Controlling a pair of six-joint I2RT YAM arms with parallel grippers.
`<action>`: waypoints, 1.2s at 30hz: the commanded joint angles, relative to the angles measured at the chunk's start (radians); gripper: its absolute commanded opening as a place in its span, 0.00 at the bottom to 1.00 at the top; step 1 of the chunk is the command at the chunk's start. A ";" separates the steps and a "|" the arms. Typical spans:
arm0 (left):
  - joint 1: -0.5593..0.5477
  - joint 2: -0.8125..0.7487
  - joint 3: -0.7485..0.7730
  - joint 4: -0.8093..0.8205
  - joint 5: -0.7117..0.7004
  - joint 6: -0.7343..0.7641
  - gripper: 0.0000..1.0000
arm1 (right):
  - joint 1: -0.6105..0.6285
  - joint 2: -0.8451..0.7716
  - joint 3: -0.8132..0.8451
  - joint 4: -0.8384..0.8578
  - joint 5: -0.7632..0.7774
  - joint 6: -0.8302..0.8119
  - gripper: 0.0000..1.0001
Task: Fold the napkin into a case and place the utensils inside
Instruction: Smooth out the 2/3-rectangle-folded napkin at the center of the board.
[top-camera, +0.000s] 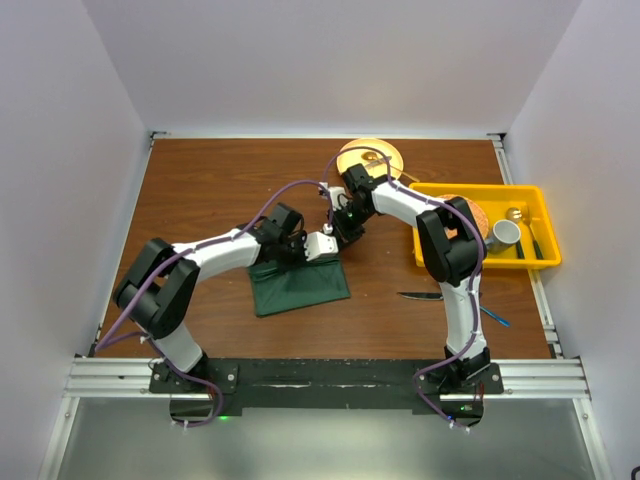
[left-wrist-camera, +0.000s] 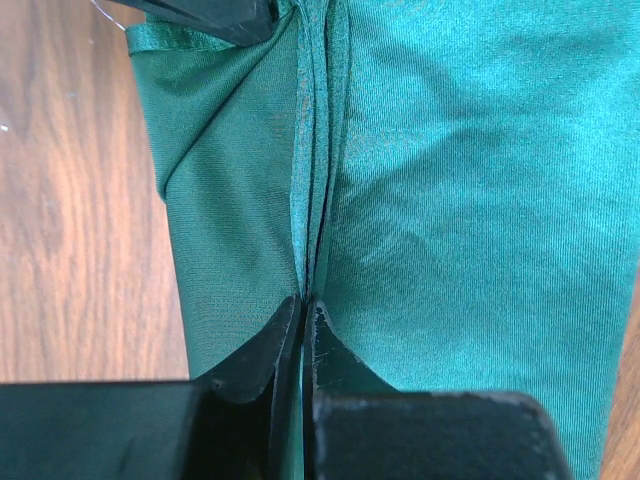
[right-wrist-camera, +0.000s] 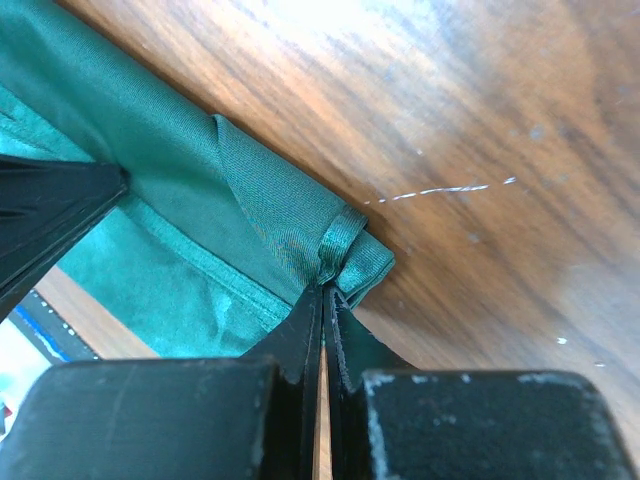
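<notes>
The dark green napkin (top-camera: 300, 288) lies folded on the wooden table, left of centre. My left gripper (top-camera: 328, 250) is at the middle of its far edge, shut on a pinched ridge of the cloth (left-wrist-camera: 480, 180), its fingertips (left-wrist-camera: 308, 305) pressed together. My right gripper (top-camera: 338, 234) is right beside it, also shut, pinching the napkin's hemmed corner (right-wrist-camera: 350, 245) at its tips (right-wrist-camera: 325, 290). The dark-handled knife (top-camera: 420, 296) lies on the table to the right of the napkin. The blue fork (top-camera: 495, 318) lies further right, partly behind the right arm.
A yellow plate (top-camera: 370, 158) sits at the far edge of the table behind the right arm. A yellow bin (top-camera: 535, 215) at the right holds a cup and other items. Both forearms cross over the table's middle.
</notes>
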 joint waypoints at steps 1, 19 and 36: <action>-0.004 -0.029 0.043 0.008 0.005 0.001 0.00 | -0.005 -0.017 0.039 -0.016 0.087 -0.046 0.00; -0.030 -0.130 0.045 -0.103 0.040 -0.039 0.00 | 0.004 -0.117 0.021 -0.109 -0.018 0.054 0.00; -0.053 0.019 -0.079 -0.018 0.005 -0.059 0.00 | 0.020 0.035 -0.088 0.009 0.097 0.058 0.00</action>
